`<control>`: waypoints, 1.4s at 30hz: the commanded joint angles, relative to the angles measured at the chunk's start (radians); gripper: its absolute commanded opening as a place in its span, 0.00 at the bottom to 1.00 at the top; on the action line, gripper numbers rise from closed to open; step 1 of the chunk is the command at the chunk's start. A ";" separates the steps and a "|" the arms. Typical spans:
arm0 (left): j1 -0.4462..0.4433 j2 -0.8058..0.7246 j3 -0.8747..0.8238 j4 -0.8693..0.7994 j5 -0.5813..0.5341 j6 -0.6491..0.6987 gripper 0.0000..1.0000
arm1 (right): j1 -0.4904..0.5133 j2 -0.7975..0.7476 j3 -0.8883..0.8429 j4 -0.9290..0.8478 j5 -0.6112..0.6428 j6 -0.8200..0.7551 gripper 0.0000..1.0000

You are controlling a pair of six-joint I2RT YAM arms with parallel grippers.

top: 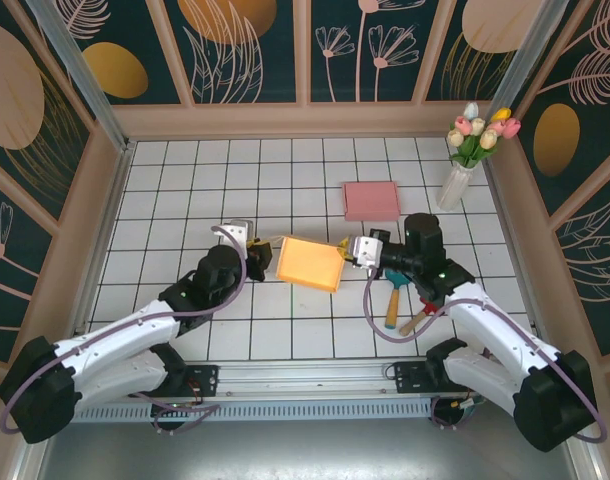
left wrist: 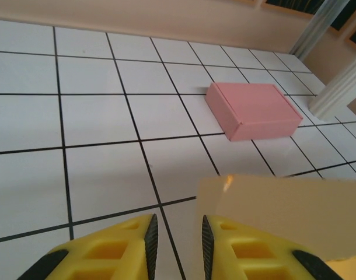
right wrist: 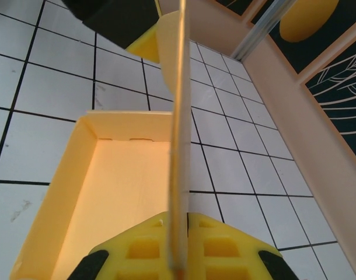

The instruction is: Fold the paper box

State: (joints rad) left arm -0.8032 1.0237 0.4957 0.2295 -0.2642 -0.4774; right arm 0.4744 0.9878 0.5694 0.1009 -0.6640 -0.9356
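Flanking the paper box (top: 308, 263) on the desk (top: 185, 180) overhead, both arms are in place, only the right holding it for folding. Left wrist: left end effector (left wrist: 178, 233) sits narrowly parted, seemingly empty, beside a panel (left wrist: 283, 210). Right wrist: right end effector (right wrist: 178, 239) pinches the flap (right wrist: 179, 116), standing it upright.

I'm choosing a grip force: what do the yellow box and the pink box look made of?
Yellow box: thin matte card or stiff paper; its wall looks sheet-thin edge-on, with crisp folds. Pink box: likely the same matte card, with visible flap seams and sharp folded edges.
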 commanded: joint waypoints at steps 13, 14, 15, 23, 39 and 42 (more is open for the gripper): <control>0.003 -0.022 -0.002 0.035 -0.021 0.023 0.29 | 0.034 0.067 -0.020 0.064 0.005 -0.012 0.00; 0.002 -0.020 0.006 0.021 -0.017 0.022 0.29 | 0.040 0.068 -0.022 0.062 0.014 -0.015 0.00; 0.003 -0.017 0.013 0.009 -0.020 0.024 0.29 | 0.045 0.068 -0.021 0.058 0.021 -0.018 0.00; 0.002 0.015 0.011 0.013 -0.021 0.034 0.30 | 0.059 0.086 -0.022 0.046 0.040 -0.029 0.00; 0.002 0.119 -0.033 0.122 0.099 0.008 0.28 | 0.138 0.201 -0.038 0.020 0.195 -0.103 0.00; 0.003 0.125 -0.052 0.150 0.109 0.002 0.28 | 0.145 0.214 -0.043 0.014 0.216 -0.114 0.00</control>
State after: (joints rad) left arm -0.7982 1.1423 0.4561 0.2733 -0.1955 -0.4587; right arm 0.5995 1.1862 0.5457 0.1490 -0.4610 -1.0061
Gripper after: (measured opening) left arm 0.281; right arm 0.077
